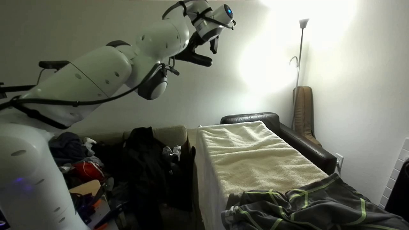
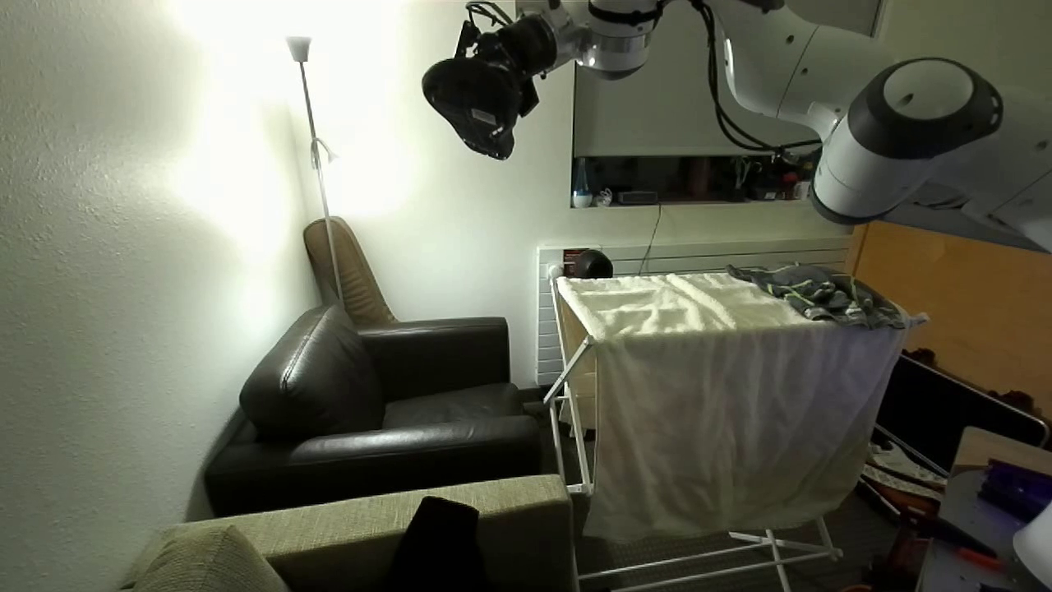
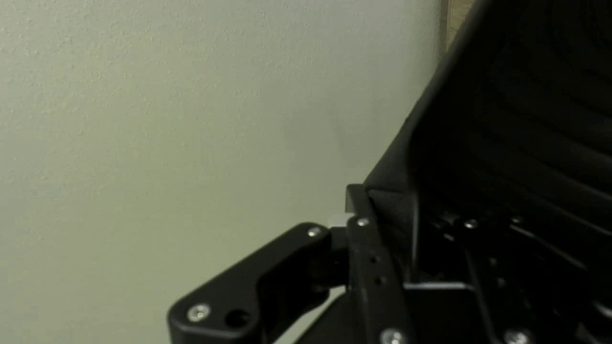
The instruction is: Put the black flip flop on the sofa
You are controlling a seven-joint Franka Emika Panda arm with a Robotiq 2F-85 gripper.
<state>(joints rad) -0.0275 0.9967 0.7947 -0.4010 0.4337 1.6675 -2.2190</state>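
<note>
The black flip flop hangs at my gripper, high in the air near the wall. It shows in both exterior views (image 1: 195,59) (image 2: 475,100), and its dark ribbed sole fills the right of the wrist view (image 3: 535,95). My gripper (image 1: 205,48) is partly closed around part of it. In the wrist view the gripper (image 3: 413,210) has a gap between its fingers; the exact contact is too dark to see. A black leather sofa (image 2: 452,440) stands low by the wall in both exterior views (image 1: 306,147). A beige sofa (image 2: 526,497) also shows in both exterior views (image 1: 172,135).
A drying rack with a cream towel (image 1: 255,159) (image 2: 715,427) and dark shorts with green lines (image 1: 313,204) stands beside the sofas. Black clothes (image 1: 147,166) cover the beige sofa. A floor lamp (image 2: 316,156) and brown case (image 2: 349,271) lean in the corner.
</note>
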